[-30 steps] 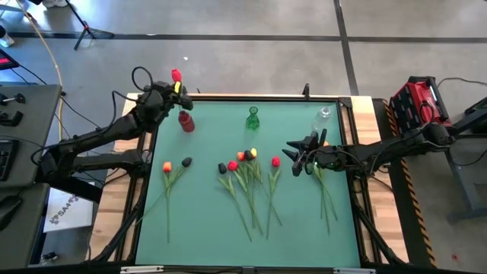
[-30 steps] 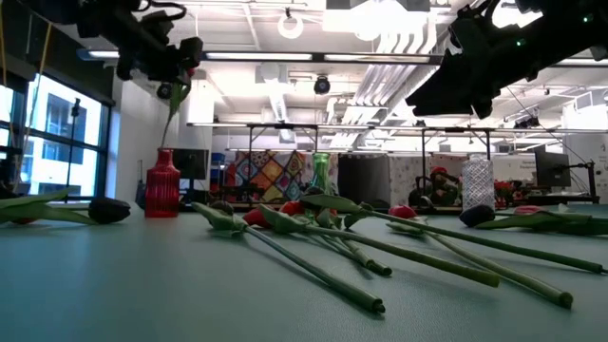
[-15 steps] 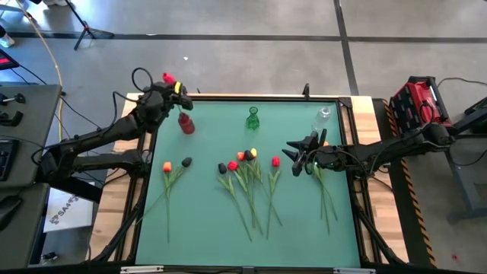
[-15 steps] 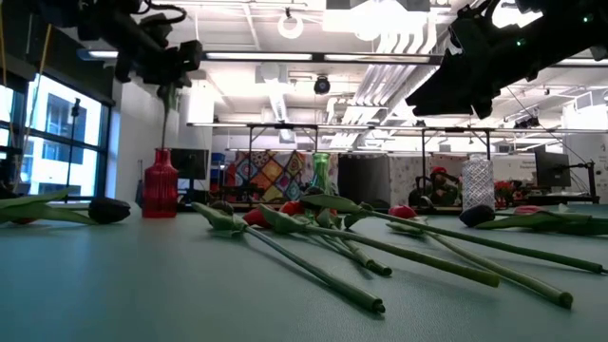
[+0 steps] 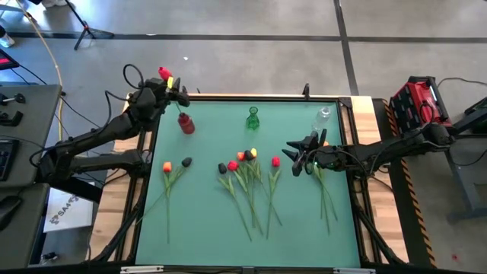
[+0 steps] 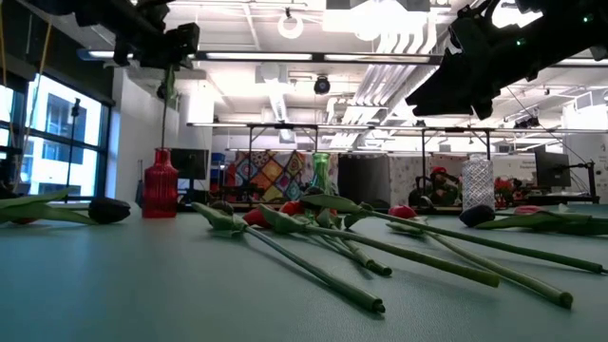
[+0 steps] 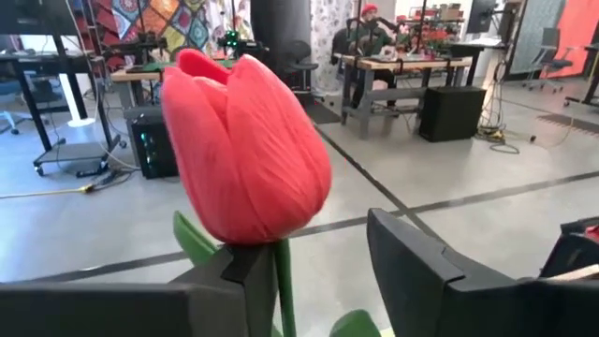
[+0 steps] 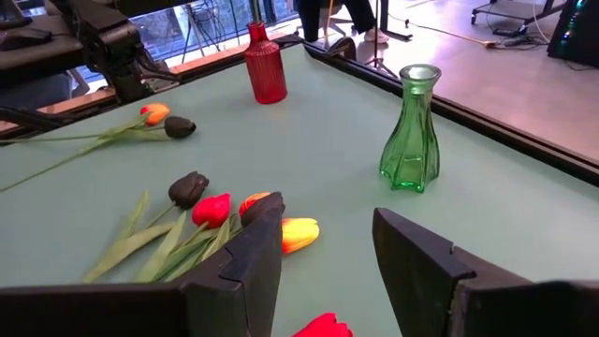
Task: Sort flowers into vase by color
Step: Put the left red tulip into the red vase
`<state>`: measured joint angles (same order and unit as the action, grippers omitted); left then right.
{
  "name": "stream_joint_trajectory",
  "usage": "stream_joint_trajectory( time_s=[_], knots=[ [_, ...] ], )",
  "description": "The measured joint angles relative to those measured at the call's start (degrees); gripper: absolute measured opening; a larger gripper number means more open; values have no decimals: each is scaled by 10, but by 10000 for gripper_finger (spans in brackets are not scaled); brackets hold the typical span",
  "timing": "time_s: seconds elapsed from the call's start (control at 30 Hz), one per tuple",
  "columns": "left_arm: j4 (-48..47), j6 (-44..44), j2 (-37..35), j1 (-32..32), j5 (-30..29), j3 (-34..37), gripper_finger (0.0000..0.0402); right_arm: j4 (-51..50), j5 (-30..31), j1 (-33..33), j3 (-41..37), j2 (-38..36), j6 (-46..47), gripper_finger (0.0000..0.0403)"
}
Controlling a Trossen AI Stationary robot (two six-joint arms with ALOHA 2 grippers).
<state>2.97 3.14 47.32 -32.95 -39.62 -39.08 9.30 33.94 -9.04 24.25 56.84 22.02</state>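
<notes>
the left claw (image 5: 162,86) pinches a red tulip (image 5: 163,73) above the red vase (image 5: 185,122); a swaying stem could miss its narrow neck. the right claw (image 5: 298,156) waits spread.

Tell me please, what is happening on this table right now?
The robot is sorting tulips into vases by color. The left pincer has let go of a red tulip, its stem in the red vase at the table's far left. The right pincer hangs open over the mat, near the flowers lying in the middle. The green vase and the clear vase stand along the far edge.
</notes>
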Motion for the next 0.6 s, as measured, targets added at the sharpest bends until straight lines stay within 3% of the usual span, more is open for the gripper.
stream_joint_trajectory(
  time_s=[0.27, 0.6],
  knots=[
    [-147, 2, -37, 13, 9, -64, 199, 12, 5, 0, 0, -3, -5, 158],
    [-317, 13, -106, 84, 12, -157, 205, 13, 5, 0, 0, -61, -7, 158]
  ],
)
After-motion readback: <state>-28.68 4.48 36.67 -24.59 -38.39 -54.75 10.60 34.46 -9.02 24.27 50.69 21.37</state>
